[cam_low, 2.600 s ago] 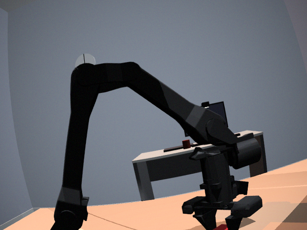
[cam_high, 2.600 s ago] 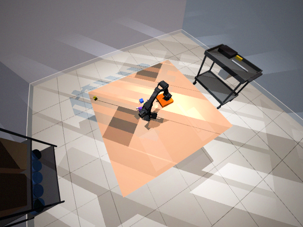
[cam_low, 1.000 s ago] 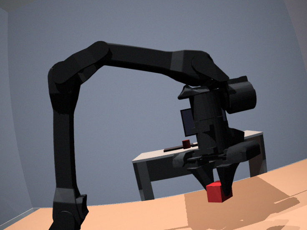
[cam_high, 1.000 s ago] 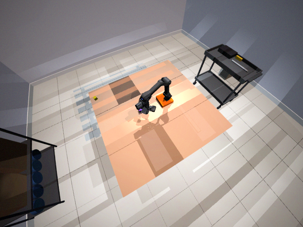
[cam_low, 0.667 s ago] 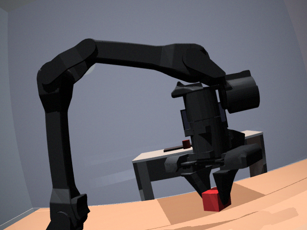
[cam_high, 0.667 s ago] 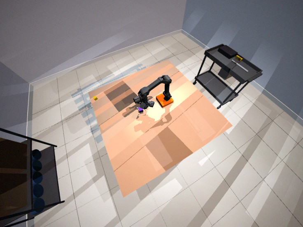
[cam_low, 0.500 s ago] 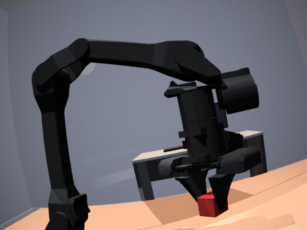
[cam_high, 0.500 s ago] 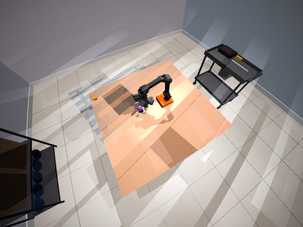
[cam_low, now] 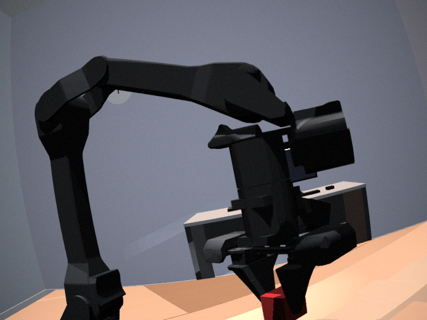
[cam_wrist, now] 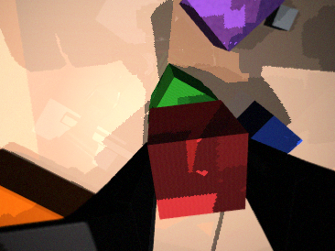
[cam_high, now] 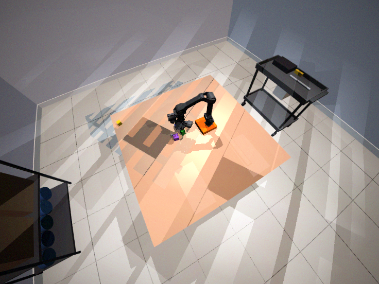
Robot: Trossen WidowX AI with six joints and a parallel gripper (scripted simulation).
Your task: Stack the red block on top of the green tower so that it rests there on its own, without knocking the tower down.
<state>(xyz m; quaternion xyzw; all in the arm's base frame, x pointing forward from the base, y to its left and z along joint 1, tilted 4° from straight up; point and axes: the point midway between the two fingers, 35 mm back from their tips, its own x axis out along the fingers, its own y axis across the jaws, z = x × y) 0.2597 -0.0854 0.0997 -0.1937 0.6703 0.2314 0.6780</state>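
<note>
My gripper [cam_low: 281, 300] [cam_wrist: 189, 145] is shut on the red block [cam_low: 270, 307] [cam_wrist: 197, 179], which sits between the two black fingertips. The green tower [cam_high: 183, 132] [cam_wrist: 180, 95] stands near and below the gripper; in the wrist view its top shows just past the upper edge of the red block, which hides the rest. The wrist view does not show how much of the tower lies under the red block, nor the gap between them. In the exterior view the green tower is not in view.
A purple block [cam_high: 175, 137] [cam_wrist: 215, 9] is close to the tower, with a small grey piece [cam_wrist: 286, 18] beside it. A blue block [cam_wrist: 276, 135] lies right of the tower in the wrist view. The arm's orange base [cam_high: 201, 127] [cam_wrist: 23, 208] is near. A yellow block [cam_high: 119, 123] is far off.
</note>
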